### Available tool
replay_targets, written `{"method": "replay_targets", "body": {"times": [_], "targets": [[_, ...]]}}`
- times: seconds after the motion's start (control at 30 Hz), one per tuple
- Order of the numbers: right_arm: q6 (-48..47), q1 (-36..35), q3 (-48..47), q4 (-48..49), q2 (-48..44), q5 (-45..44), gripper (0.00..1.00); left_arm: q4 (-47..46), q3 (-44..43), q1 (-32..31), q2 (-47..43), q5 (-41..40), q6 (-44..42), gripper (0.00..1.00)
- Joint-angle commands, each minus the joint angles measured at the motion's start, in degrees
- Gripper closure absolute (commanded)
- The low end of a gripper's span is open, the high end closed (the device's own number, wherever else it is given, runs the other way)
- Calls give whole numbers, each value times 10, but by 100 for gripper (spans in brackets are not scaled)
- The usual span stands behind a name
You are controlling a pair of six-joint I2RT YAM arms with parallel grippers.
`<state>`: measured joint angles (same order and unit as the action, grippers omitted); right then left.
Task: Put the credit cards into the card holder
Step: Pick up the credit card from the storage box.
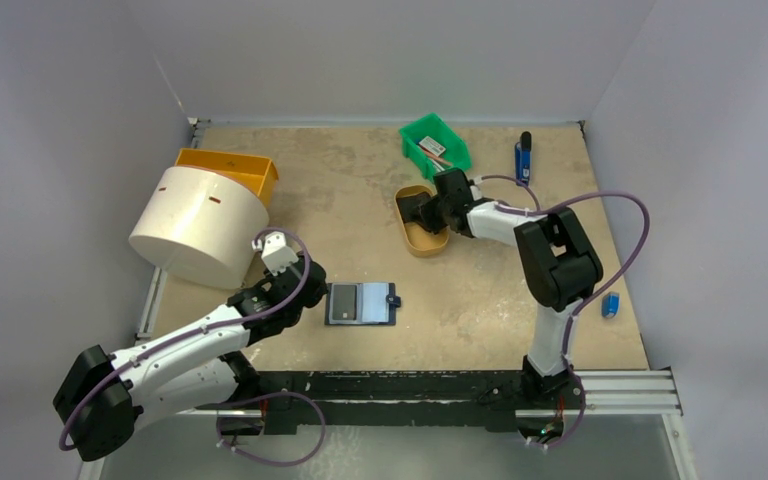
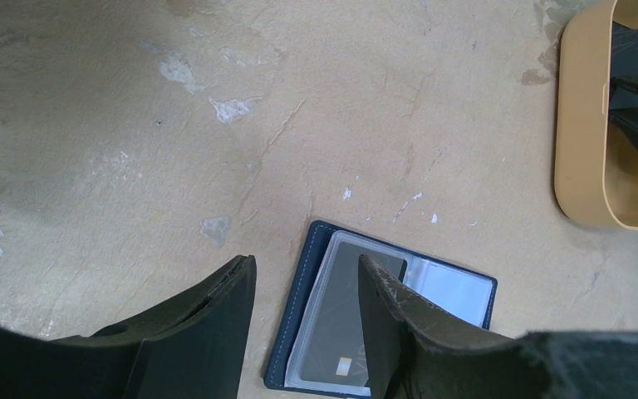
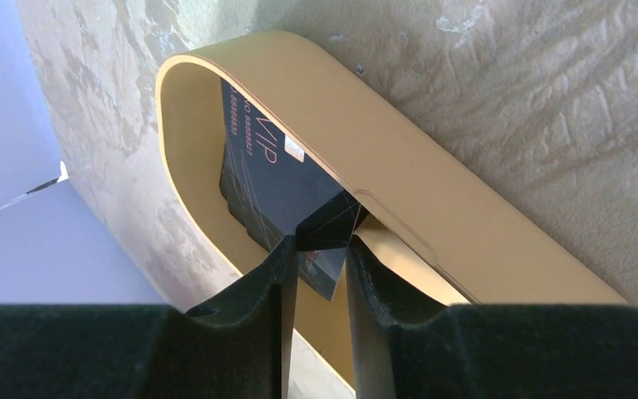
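Card holder (image 1: 362,303) lay open and flat on the tan table (image 1: 480,300), just below the middle of the top view, and we start from that table as the biggest thing. At the left of the frame sat a white drum (image 1: 200,225), with an orange bin (image 1: 230,168) just above it. A green bin (image 1: 434,145) stood at the upper centre, and in it lay a white labelled item and a red-orange stick. Just below the green bin lay the tan oval tray (image 1: 423,248).

The right gripper (image 3: 320,245) reached into that tray. In the right wrist view its fingers were still open around a corner of a black card (image 3: 257,174) marked "VIP", which leaned tilted against the tray's inner wall.

The left gripper (image 2: 306,264) was at the left edge of the card holder, fingers (image 2: 216,307) apart with nothing between them. We could not tell whether they touched it. In the left wrist view, at the lower centre, we saw the navy cover and a clear pocket with a grey card (image 2: 332,332) in it.

A blue pen (image 1: 523,158) lay at the upper right of the top view. A small blue object (image 1: 611,305) sat near the right edge, well apart from the rest.
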<state>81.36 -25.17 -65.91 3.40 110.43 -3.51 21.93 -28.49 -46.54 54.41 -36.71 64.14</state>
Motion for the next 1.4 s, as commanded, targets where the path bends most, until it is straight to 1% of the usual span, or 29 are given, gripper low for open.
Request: {"method": "replay_targets", "body": {"times": [0.0,0.13,0.27,0.87,1.03,1.13,1.2,1.3,1.37], "targets": [[-8,-2,15,-12,-24,-7,71,-12,-1,0,-1,-4,11,52],[-10,-2,17,-10,-26,-4,72,-12,-2,0,0,-2,11,52],[-14,-2,17,-8,-29,-4,76,-14,0,0,2,1,12,52],[-44,-2,8,-15,-64,-8,100,-14,-7,0,8,0,10,53],[-71,-2,-12,-44,-108,-32,100,0,-18,0,2,-11,8,53],[-114,-2,-35,-76,-157,-34,100,22,-35,0,-4,-28,1,54],[-171,-2,-54,-90,-200,-28,100,34,-49,0,-12,-38,-11,54],[-293,-2,-78,-100,-253,-9,100,36,-66,0,-30,-37,-39,54],[-396,-2,-86,-117,-286,40,100,19,-73,0,-33,-7,-73,54]]}}
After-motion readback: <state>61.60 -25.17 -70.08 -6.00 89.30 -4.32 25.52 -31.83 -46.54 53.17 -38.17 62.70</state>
